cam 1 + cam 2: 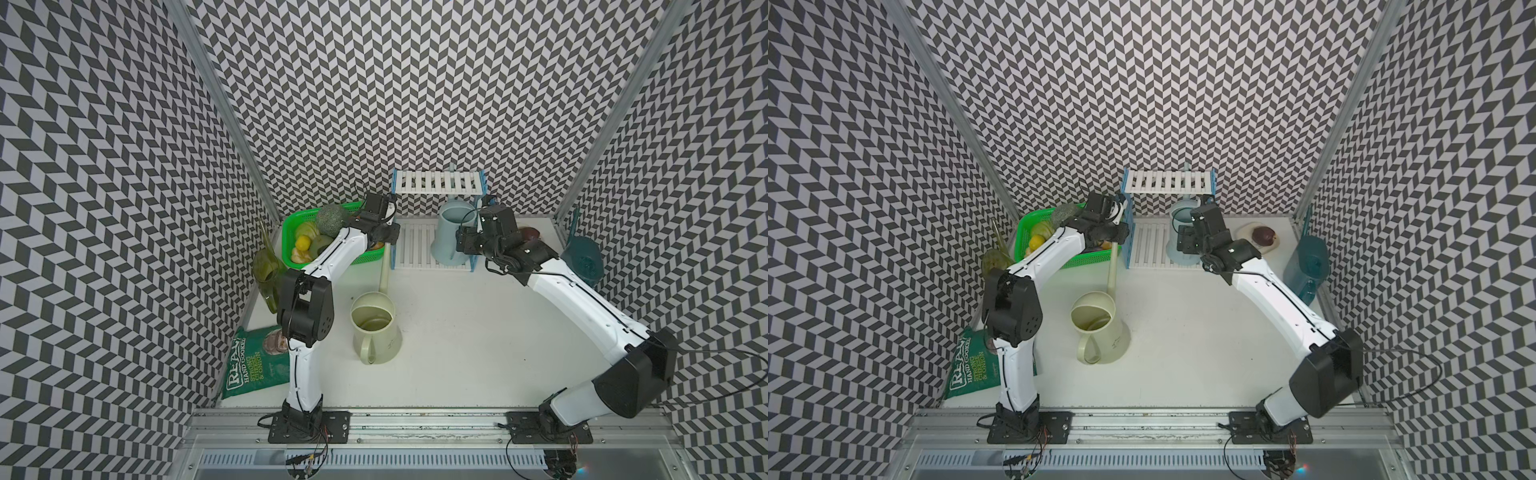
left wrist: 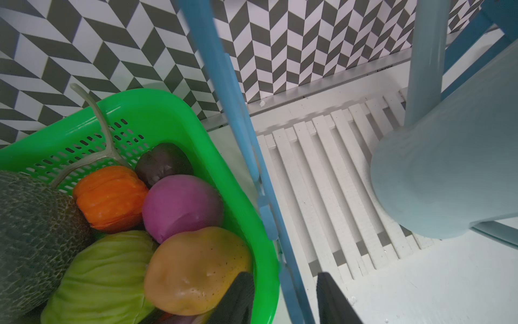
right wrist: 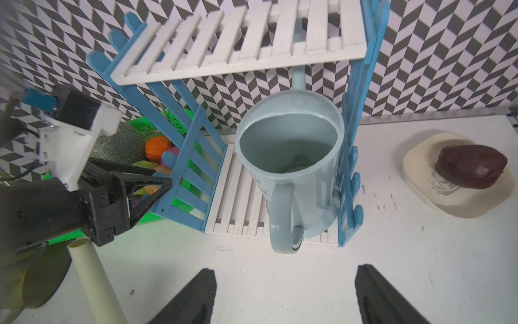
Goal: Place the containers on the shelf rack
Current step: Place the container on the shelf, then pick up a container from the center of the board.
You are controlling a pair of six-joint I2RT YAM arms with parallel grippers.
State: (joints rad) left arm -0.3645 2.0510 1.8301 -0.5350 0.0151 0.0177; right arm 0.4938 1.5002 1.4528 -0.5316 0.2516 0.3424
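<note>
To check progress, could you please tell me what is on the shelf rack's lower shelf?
Only the pale blue watering can stands upright there. It covers the slats beneath it, and the shelf rack's upper tier hides part of its spout.

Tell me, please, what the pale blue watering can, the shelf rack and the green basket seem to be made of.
Pale blue watering can: probably moulded plastic, smooth with a soft sheen and a seamless handle.
Shelf rack: seemingly painted wood, matte white slats and blue pickets with slightly rough faces; not certain.
Green basket: glossy plastic, with moulded mesh holes and highlights on its rim.
</note>
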